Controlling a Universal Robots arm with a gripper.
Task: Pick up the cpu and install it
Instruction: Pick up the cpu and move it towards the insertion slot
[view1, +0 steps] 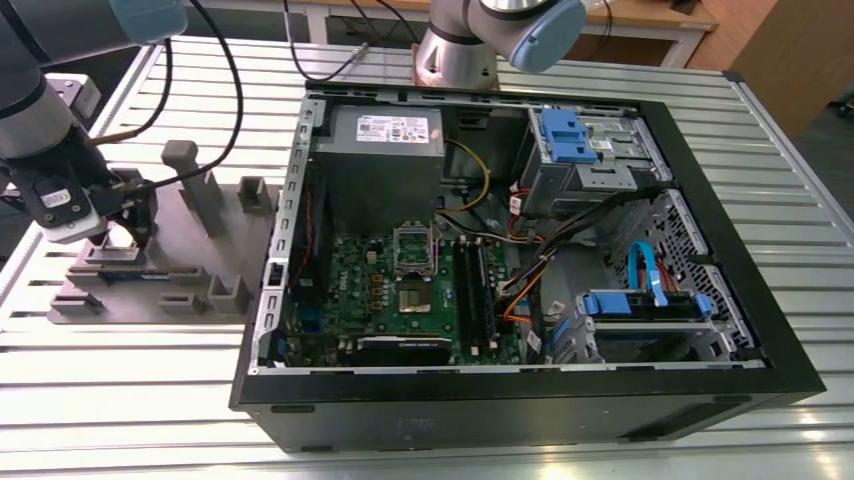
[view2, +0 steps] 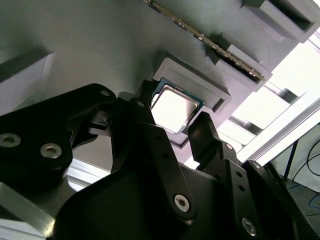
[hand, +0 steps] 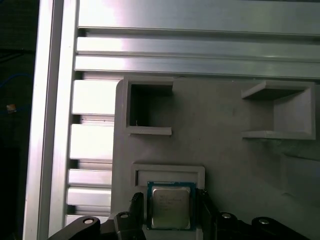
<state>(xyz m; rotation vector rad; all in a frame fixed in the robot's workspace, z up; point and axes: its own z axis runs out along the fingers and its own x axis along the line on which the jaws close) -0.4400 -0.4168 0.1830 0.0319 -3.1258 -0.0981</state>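
at the exterior view's left the gripper (view1: 124, 238) sits low over the tray (view1: 147, 292). in the first wrist view its fingers stand parted astride the cpu (hand: 170, 208), holding nothing; the cpu lies flat in its tray recess. to the right the socket (view1: 415, 296) in the case (view1: 534, 395) has no chip, so i judge pick-up and install both outstanding.

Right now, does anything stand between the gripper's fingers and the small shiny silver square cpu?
Nothing visible does. In both wrist views the fingers flank the small silver square cpu, which lies in a recess of the grey plastic tray.
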